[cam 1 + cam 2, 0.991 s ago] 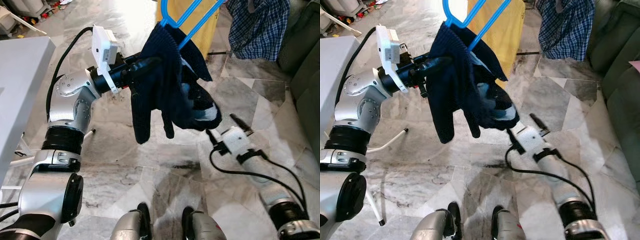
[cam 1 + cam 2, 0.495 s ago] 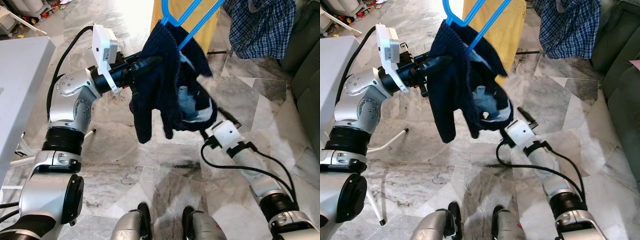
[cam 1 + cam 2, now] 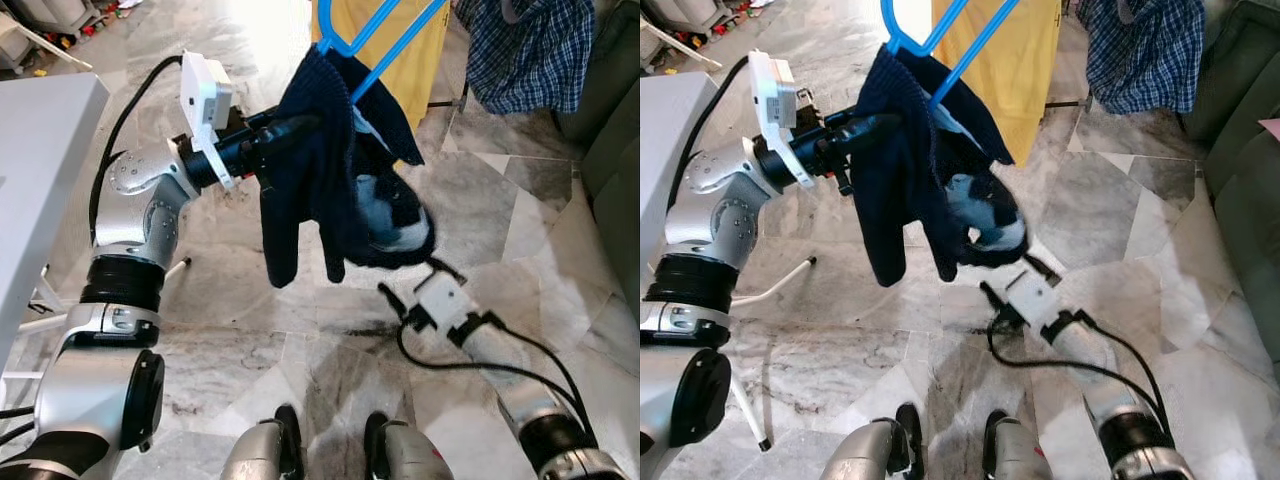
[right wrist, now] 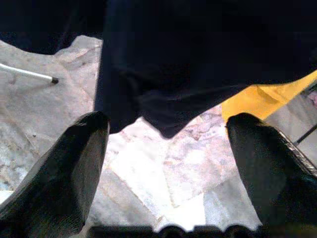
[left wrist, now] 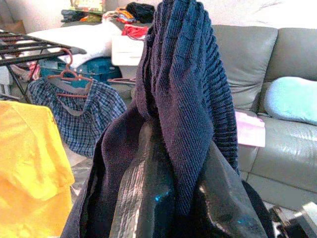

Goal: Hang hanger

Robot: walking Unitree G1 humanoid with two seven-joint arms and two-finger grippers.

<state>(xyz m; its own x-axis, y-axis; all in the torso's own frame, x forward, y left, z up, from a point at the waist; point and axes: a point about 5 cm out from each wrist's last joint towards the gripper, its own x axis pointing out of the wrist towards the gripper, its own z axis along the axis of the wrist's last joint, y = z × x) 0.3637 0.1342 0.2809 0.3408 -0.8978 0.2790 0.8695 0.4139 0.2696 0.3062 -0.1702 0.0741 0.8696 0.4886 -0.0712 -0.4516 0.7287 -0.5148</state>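
Note:
A navy knit sweater (image 3: 315, 175) hangs on a blue hanger (image 3: 372, 52) whose top runs out of the picture. My left gripper (image 3: 292, 127) is raised at chest height and shut on the sweater's shoulder; in the left wrist view its fingers (image 5: 148, 198) pinch the ribbed cloth (image 5: 183, 74). Just below the sweater's hem, my right gripper (image 3: 412, 281) is open, pointing up at it. In the right wrist view its fingers (image 4: 59, 168) stand wide apart with the dark hem (image 4: 173, 54) above them, not touching.
A yellow garment (image 3: 405, 45) and a plaid shirt (image 3: 525, 50) hang behind the sweater. A grey sofa (image 3: 615, 130) is on the right, and a white table (image 3: 40, 150) on the left with a thin white rack leg (image 3: 40, 305) below. Marble floor lies underfoot.
My right gripper moved to the left beneath the sweater's hem. The left gripper keeps its hold on the sweater, barely shifted.

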